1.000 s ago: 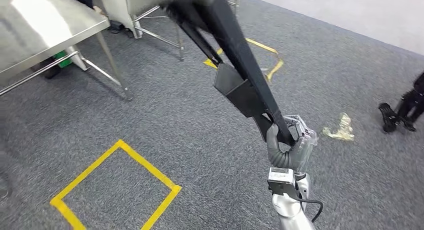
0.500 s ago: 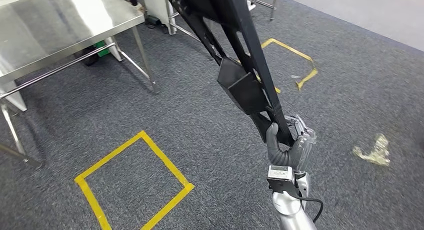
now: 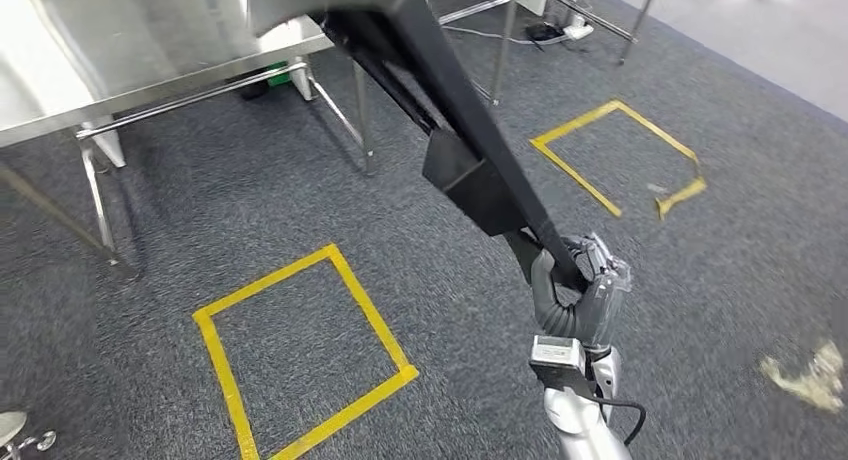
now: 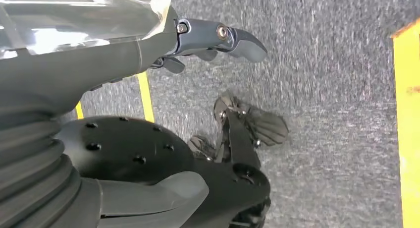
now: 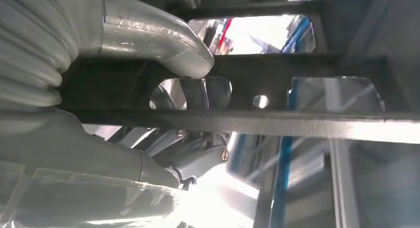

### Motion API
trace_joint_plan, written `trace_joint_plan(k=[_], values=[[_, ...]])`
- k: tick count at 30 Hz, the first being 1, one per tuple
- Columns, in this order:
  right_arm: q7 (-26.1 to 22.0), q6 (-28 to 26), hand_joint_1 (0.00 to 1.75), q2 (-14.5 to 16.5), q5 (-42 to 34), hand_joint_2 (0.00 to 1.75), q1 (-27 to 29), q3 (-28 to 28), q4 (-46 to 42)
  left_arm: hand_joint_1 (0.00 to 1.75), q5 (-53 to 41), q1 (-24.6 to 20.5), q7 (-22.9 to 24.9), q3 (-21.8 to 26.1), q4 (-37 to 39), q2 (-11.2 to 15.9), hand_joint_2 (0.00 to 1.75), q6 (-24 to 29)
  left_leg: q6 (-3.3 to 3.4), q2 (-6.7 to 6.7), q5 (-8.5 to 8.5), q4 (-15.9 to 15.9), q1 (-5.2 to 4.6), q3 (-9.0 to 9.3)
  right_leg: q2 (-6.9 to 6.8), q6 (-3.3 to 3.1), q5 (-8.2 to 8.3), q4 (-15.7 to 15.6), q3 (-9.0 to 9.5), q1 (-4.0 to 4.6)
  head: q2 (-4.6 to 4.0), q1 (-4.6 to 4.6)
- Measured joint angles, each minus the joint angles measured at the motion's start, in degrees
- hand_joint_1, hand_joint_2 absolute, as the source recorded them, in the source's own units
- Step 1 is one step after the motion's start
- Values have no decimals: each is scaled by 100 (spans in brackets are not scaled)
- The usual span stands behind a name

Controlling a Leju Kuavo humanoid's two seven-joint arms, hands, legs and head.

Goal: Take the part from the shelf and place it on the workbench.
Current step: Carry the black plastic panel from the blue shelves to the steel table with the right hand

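Right hand (image 3: 578, 292) grips the low end of the long black bracket part (image 3: 470, 150), which juts up toward the steel counter (image 3: 150, 88), left hand (image 4: 163, 44) hangs slack, holding nothing; risk: top-heavy part levers loose or clips the counter edge.

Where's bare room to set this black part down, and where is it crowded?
The steel workbench top at upper left looks bare where visible. Carpet inside the near yellow tape square is free, as is the far one. Crowded: the black part, gripped by the right hand, spans the centre; table legs cluster behind it.
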Motion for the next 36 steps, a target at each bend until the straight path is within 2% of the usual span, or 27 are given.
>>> trace_joint_plan(k=[1, 2, 3, 4, 5, 6, 8, 10, 11, 13, 15, 16, 17, 18, 19, 20, 22, 24, 26, 27, 28, 30, 32, 33, 34, 35, 36], values=[[1, 0, 175, -7, -3, 175, 10, 1, 1, 0, 1, -3, 2, -1, -1, -2, 175, -5, 5, -88, -3, 1, 0, 0, 44, 0, -110, 357, -202, 2, -1, 2], [1, 0, 175, -19, -5, 175, 21, 1, 1, 0, 1, -3, 2, -1, -1, -3, 175, -10, 7, -184, -5, 3, -3, 2, 60, 19, -142, 567, -340, 2, 0, 1], [1, 0, 175, -30, -5, 175, 26, 1, 1, 0, 1, -2, 3, -2, -1, -4, 175, -13, 5, -279, -7, 6, -3, 9, 72, 57, -65, 532, -365, 1, 1, 2], [1, 0, 175, -39, -6, 175, 27, 1, 1, 0, 1, -1, 3, -2, -1, -4, 175, -14, -1, -373, -11, 9, -1, 21, 93, 104, 100, 268, -278, -5, 1, 2], [1, 0, 175, -48, -8, 175, 24, 1, 1, 0, 1, -1, 6, -2, -1, -4, 175, -17, -13, -464, -19, 12, 2, 35, 157, 151, 316, -161, -107, -17, 1, 2], [1, -1, 175, -51, -12, 175, 16, 2, 4, 0, 1, -1, 11, -2, -1, -3, 175, -23, -32, -543, -29, 21, -6, 44, 241, 166, 491, -570, 63, -22, 0, 3], [-1, -2, 175, -51, -20, 175, -5, 5, 11, 0, 1, 2, 25, -2, -1, 2, 175, -34, -81, -655, -44, 32, -24, 37, 339, 108, 663, -1026, 276, -23, -1, 1], [-5, -1, 175, -49, -39, 175, -37, 10, 23, 0, 3, 15, 43, -2, -2, 12, 175, -39, -138, -727, -41, 22, -21, 12, 277, 6, 675, -1058, 308, -6, -1, -2], [-8, -1, 175, -45, -54, 175, -61, 16, 32, 0, 5, 24, 52, -2, -2, 21, 175, -39, -167, -694, -53, 35, -14, 1, 235, -32, 683, -1064, 314, -15, -1, -4], [-10, 0, 175, -34, -81, 175, -114, 27, 53, 0, 13, 26, 63, -2, -3, 38, 175, -31, -230, -403, -220, 285, -21, -116, 135, -133, 686, -1086, 339, -47, -1, -17], [-11, 0, 175, -28, -92, 175, -138, 33, 79, 0, 23, 11, 65, -2, -3, 48, 175, -24, -284, -69, -577, 984, -13, -464, 9, -215, 664, -1091, 360, -43, -1, -30], [-13, 2, 175, -30, -97, 175, -141, 33, 95, 0, 28, 5, 66, -2, -4, 50, 175, -23, -306, -15, -728, 1377, 3, -676, -63, -230, 653, -1091, 366, -35, -1, -29], [-16, 5, 175, -31, -104, 175, -147, 35, 116, 0, 33, 4, 67, -3, -4, 52, 175, -22, -323, 8, -798, 1660, 18, -841, -139, -240, 645, -1091, 370, -28, -1, -29], [-24, 10, 175, -32, -114, 175, -157, 38, 139, 0, 39, 5, 68, -3, -5, 52, 175, -20, -332, 23, -754, 1731, 28, -901, -210, -241, 635, -1090, 376, -26, 0, -30], [-35, 15, 175, -32, -128, 175, -176, 45, 161, 0, 43, 6, 69, -3, -5, 55, 175, -19, -330, 52, -596, 1535, 35, -819, -275, -237, 623, -1090, 390, -25, 0, -30], [-45, 19, 175, -32, -144, 175, -199, 52, 182, 0, 46, 5, 70, -2, -5, 59, 175, -17, -316, 119, -383, 1152, 38, -630, -339, -225, 606, -1090, 411, -24, 1, -31], [-57, 20, 175, -33, -173, 175, -252, 70, 215, 0, 48, -10, 71, -2, -9, 71, 175, -16, -260, 396, -77, 359, 4, -214, -451, -174, 558, -1089, 461, 13, 0, -25], [-63, 20, 175, -34, -190, 175, -298, 83, 244, 0, 48, -29, 72, -3, -15, 75, 175, -15, -208, 506, -25, 76, -48, -72, -559, -114, 519, -1093, 497, 54, -1, -17], [-70, 20, 175, -34, -194, 175, -333, 91, 270, 0, 48, -34, 73, -4, -17, 77, 175, -15, -151, 344, -9, 46, -50, -73, -652, -55, 490, -1104, 520, 58, 0, -16], [-73, 19, 175, -35, -195, 175, -346, 95, 282, 0, 46, -37, 74, -3, -17, 79, 175, -15, -110, 269, 10, 16, -35, -57, -574, -27, 452, -1058, 512, 51, 0, -14], [-78, 17, 175, -38, -195, 175, -355, 96, 292, 0, 45, -46, 75, -3, -18, 81, 175, -13, -71, 193, 32, -14, -15, -36, -428, -12, 374, -916, 453, 43, 0, -10], [-97, 4, 175, -49, -219, 175, -362, 99, 313, 0, 35, -74, 68, -2, -23, 82, 175, -8, -20, 41, 57, -41, 9, -16, -60, -20, 102, -278, 150, 24, -1, -1], [-138, -23, 175, -54, -274, 175, -355, 103, 339, 0, 17, -99, 39, -4, -38, 83, 175, 13, -9, -138, 57, -38, 12, -17, 57, -10, -126, 439, -242, 16, -1, -1], [-156, -38, 175, -55, -301, 175, -353, 103, 350, 0, 12, -106, 26, -5, -44, 87, 175, 27, -11, -233, 55, -35, 15, -13, 67, 25, -118, 559, -335, 10, -1, -1], [-167, -50, 175, -55, -316, 175, -354, 104, 356, 0, 9, -113, 19, -6, -49, 95, 175, 39, -17, -329, 52, -30, 22, -5, 77, 78, -6, 432, -313, -2, -1, -1], [-172, -58, 175, -54, -326, 175, -358, 104, 357, 0, 9, -121, 19, -6, -51, 103, 175, 44, -29, -419, 46, -22, 31, 6, 106, 139, 181, 88, -182, -22, -1, -1], [-172, -63, 175, -52, -329, 175, -363, 103, 358, 0, 9, -129, 19, -6, -54, 112, 175, 46, -50, -503, 36, -9, 40, 9, 203, 195, 380, -351, -3, -56, -1, 2]])
